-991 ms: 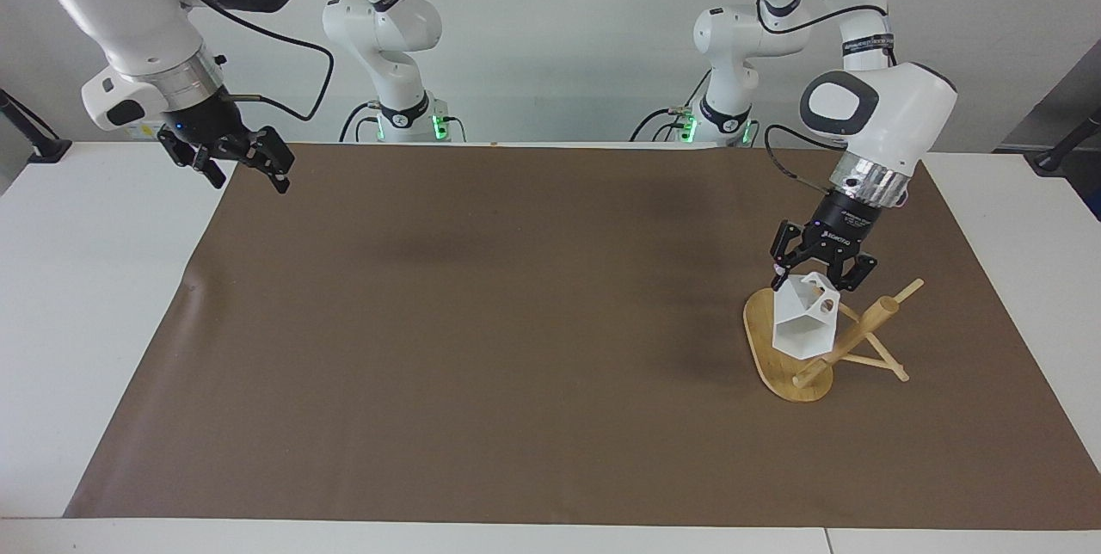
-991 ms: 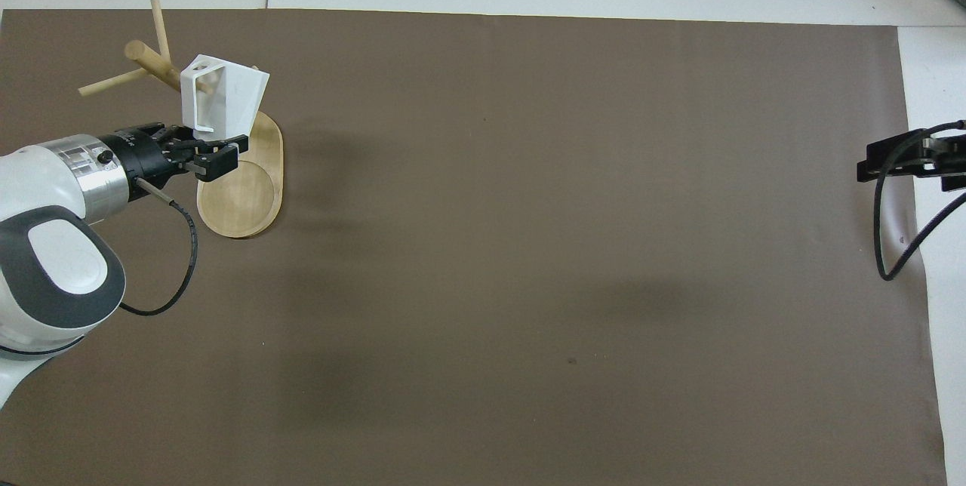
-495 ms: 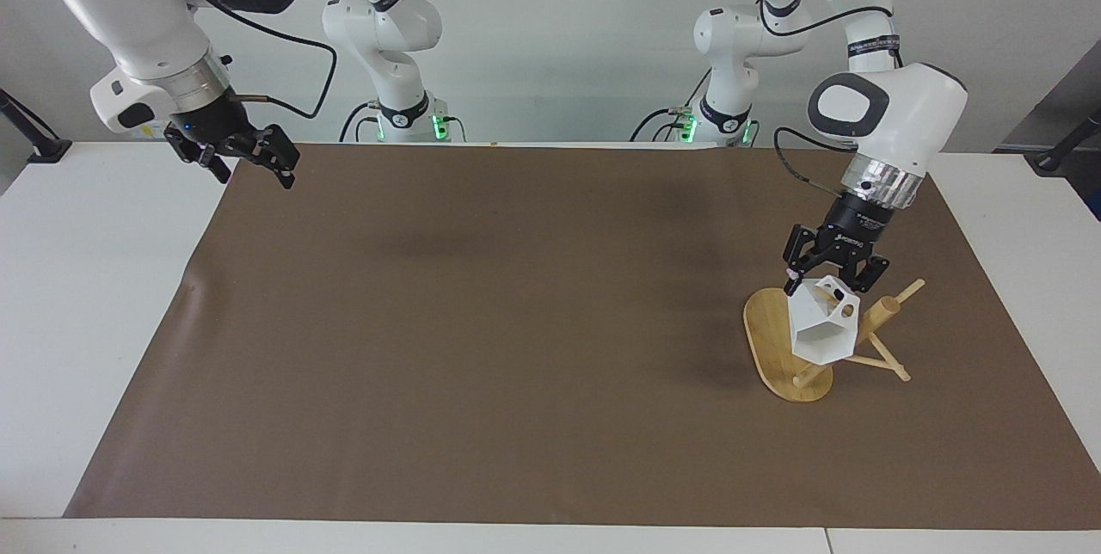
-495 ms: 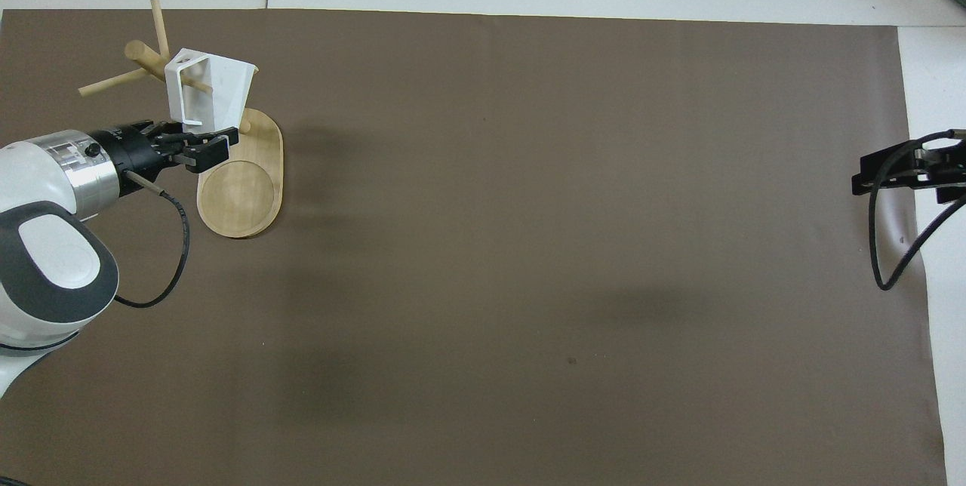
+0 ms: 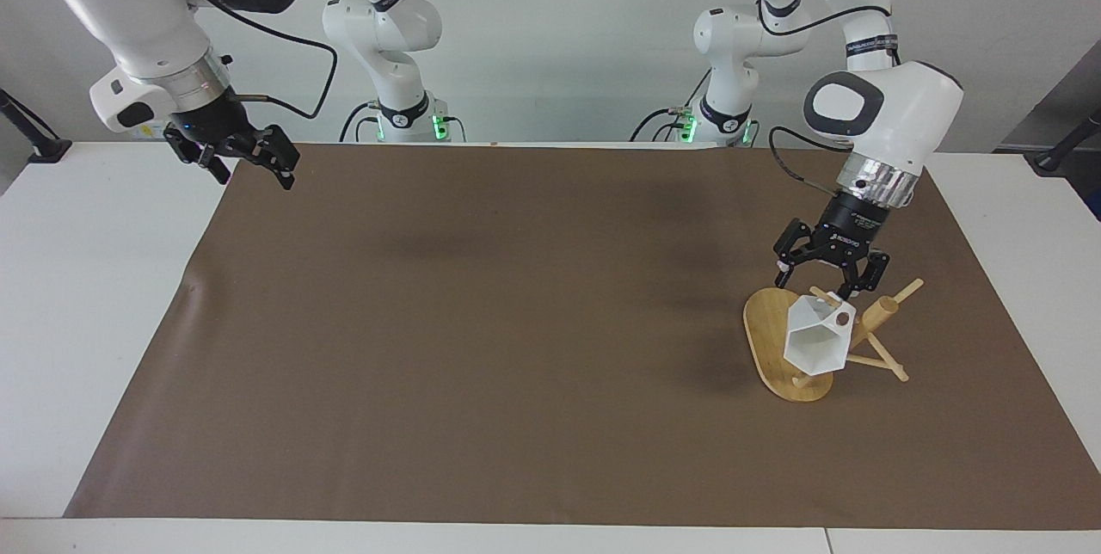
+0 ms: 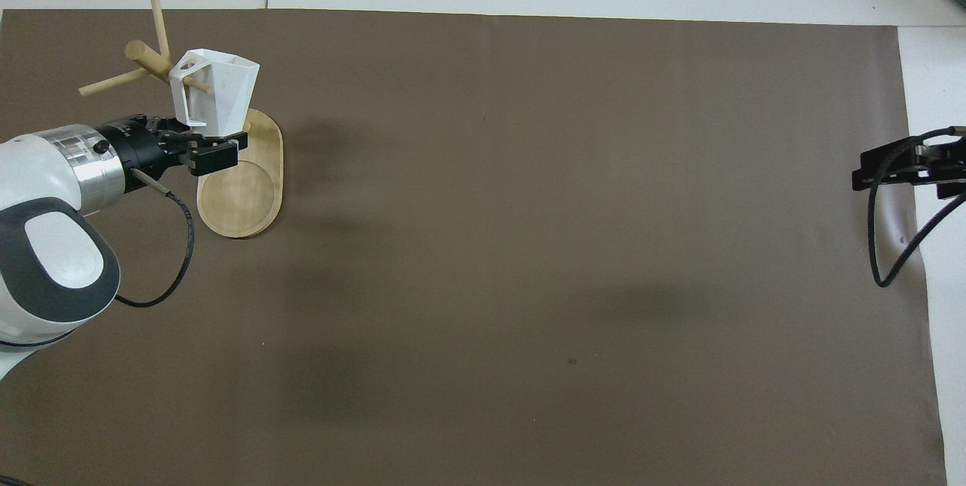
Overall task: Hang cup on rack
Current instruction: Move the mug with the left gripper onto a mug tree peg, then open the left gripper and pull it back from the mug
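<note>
The cup (image 5: 817, 344) hangs on a peg of the rack (image 5: 778, 347), the peg threaded through its handle, mouth tipped outward over the oval base; from the post it sits at about nine o'clock in the facing view. The risk I see: the hold on that thin, sloped peg looks shallow, so a finger brushing the handle on the way up could slide the cup off or rock the rack. The left gripper (image 5: 827, 277) hovers just above the handle, at twelve o'clock from the cup, jaws spread wide and holding nothing; its wrist angles down from the forearm. The right gripper (image 5: 247, 160) waits over the mat's edge, open and empty.
</note>
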